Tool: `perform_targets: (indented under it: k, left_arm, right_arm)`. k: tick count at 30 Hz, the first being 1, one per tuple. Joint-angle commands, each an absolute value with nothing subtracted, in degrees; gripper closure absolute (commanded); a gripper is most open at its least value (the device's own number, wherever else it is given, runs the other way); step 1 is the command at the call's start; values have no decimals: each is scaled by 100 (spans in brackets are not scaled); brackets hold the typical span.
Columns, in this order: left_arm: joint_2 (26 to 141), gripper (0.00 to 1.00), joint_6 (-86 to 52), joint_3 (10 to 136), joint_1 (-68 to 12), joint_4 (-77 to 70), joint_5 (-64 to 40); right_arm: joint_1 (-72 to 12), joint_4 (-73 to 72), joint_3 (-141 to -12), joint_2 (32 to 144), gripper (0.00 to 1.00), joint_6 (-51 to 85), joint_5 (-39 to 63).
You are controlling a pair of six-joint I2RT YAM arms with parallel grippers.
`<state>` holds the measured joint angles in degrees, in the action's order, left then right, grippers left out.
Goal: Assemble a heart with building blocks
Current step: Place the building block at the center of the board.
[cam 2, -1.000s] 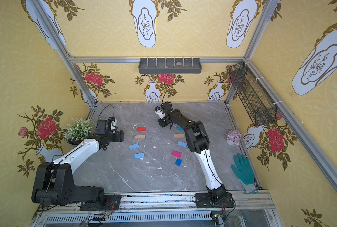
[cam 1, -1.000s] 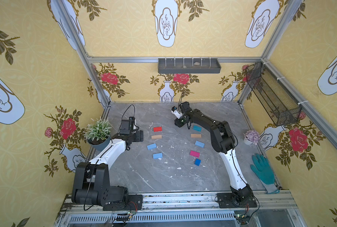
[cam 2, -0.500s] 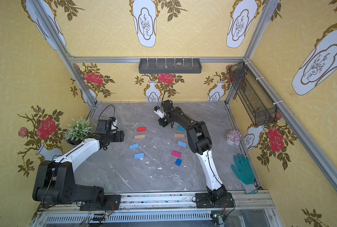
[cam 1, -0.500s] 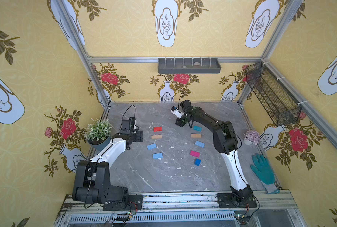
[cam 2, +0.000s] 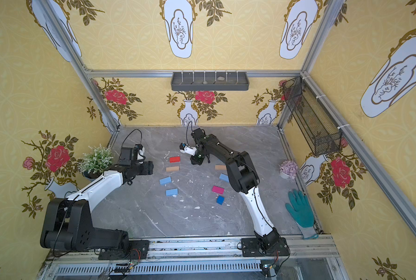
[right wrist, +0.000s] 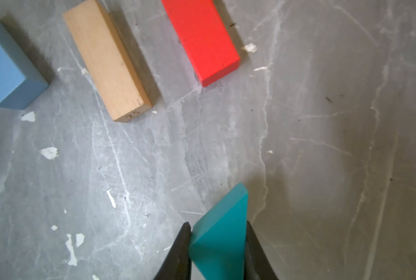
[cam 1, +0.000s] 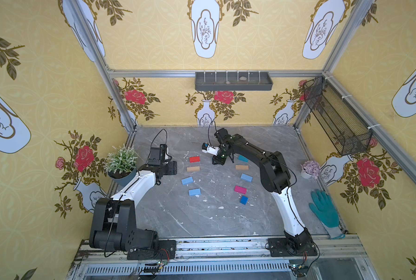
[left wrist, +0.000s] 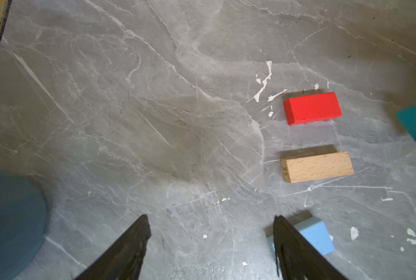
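Observation:
My right gripper (right wrist: 217,225) is shut on the teal triangle (right wrist: 222,232), low over the marble between the two columns of blocks (cam 1: 218,161). The left column holds a red block (cam 1: 194,159), a tan one (cam 1: 193,169) and two light blue ones (cam 1: 187,180). The right column holds a teal rectangle (cam 1: 242,158), a tan block (cam 1: 241,167), a light blue block (cam 1: 246,177), a magenta block (cam 1: 240,189) and a dark-blue cube (cam 1: 243,200). All lie apart; no heart outline shows. My left gripper (left wrist: 211,218) stands open and empty, left of that column, one finger beside a light blue block (left wrist: 313,235).
A potted plant (cam 1: 120,160) stands at the left wall beside my left arm. At the right wall are a small pot of purple flowers (cam 1: 310,168) and a teal glove (cam 1: 324,213). A wire basket (cam 1: 335,116) and a grey shelf (cam 1: 233,81) hang on the walls.
My right gripper's jaws have closed on the teal triangle, and the arm has shifted slightly. My left arm has not moved.

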<state>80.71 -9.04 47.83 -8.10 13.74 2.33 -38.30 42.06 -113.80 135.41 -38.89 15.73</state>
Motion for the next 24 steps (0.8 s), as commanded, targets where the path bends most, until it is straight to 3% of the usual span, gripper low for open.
perform_targets:
  k: [1, 11, 14, 18, 24]
  left_arm:
    - [8034, 18, -889, 4757, -801, 1309, 193]
    - [7993, 16, -894, 4674, -800, 1279, 207]
    - [8006, 14, -863, 4689, -800, 1284, 202]
    - [8007, 12, -844, 4684, -800, 1297, 233]
    - [8022, 10, -844, 4674, -799, 1289, 228]
  right_arm:
    - [-3851, 4148, -11270, 13560, 98, -4113, 1510]
    - [-3850, 3911, -10951, 13597, 90, -4234, 1651]
    - [-3841, 3935, -10923, 13630, 82, -4289, 1678]
    - [-3827, 4054, -11007, 13665, 60, -4322, 1706]
    - [-3822, 4254, -11226, 13727, 49, -4493, 1701]
